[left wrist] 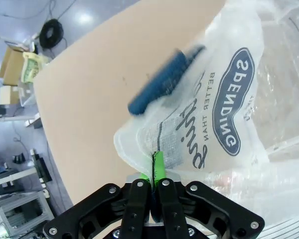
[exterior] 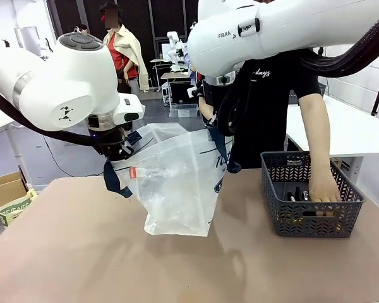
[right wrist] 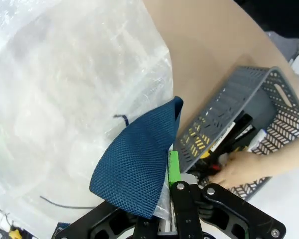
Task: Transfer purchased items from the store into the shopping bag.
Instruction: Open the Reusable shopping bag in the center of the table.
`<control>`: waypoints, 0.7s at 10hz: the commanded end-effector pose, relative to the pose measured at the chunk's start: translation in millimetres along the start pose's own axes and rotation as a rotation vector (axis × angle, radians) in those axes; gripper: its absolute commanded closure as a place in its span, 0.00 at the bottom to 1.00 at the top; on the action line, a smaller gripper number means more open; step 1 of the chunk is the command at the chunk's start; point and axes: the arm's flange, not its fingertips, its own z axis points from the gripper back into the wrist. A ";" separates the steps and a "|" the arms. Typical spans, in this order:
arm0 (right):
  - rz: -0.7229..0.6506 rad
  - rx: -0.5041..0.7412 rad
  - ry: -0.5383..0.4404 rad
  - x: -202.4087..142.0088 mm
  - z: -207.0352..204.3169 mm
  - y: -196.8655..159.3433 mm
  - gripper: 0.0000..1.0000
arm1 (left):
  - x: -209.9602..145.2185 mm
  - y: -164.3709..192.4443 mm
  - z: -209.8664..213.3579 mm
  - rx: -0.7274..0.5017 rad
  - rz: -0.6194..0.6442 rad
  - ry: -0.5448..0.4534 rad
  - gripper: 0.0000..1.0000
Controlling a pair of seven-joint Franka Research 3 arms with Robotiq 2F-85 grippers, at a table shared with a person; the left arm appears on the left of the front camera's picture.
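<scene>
Shopping bag [exterior: 177,183]: hung open between and below both grippers.
Left gripper [left wrist: 156,160]: closed on the thin film rim.
Right gripper [right wrist: 170,172]: pinched on the rim beside the navy strap [right wrist: 134,169].
Handling: judged light, limp and slippery; best gripped near the straps.
Purchased items [right wrist: 217,147]: in the store basket [right wrist: 224,107], just beyond the right gripper, under a person's hand [right wrist: 236,169].

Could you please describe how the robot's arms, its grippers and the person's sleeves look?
The left arm and right arm are glossy white, round-jointed, with black corrugated hoses. The left gripper and right gripper are black with green pads. The person wears a black short-sleeved T-shirt.
</scene>
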 end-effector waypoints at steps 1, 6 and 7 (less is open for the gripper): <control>0.039 -0.062 0.054 -5.1 -1.2 -10.8 1.00 | -5.3 5.3 -8.4 0.081 -0.015 0.055 1.00; 0.001 -0.001 -0.059 -1.2 -6.8 -5.2 1.00 | 10.0 -6.3 -3.4 -0.189 0.072 0.126 1.00; 0.003 0.002 -0.059 -0.5 -6.8 -5.2 1.00 | 14.5 -6.8 -2.3 -0.238 0.110 0.146 1.00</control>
